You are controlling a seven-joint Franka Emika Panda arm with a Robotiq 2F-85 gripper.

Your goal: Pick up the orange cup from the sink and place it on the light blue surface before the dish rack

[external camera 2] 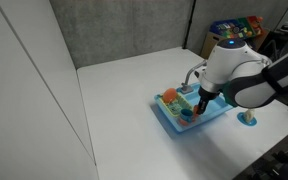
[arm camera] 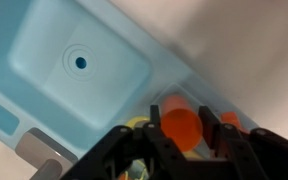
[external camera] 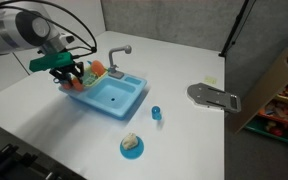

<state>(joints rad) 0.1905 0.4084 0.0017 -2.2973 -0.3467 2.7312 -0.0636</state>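
The orange cup sits between my gripper's black fingers in the wrist view, and both fingers touch its sides. The gripper hangs over the dish-rack end of the light blue toy sink unit, also seen in the other exterior view. The sink basin with its dark drain holds nothing. In both exterior views the fingers partly hide the cup. I cannot tell whether the cup rests on the light blue surface or is held just above it.
The dish rack holds several coloured items, including an orange piece and a yellow one. A grey faucet stands behind the basin. On the white table are a small blue cup, a blue plate, and a grey tool. A cardboard panel stands at the table's edge.
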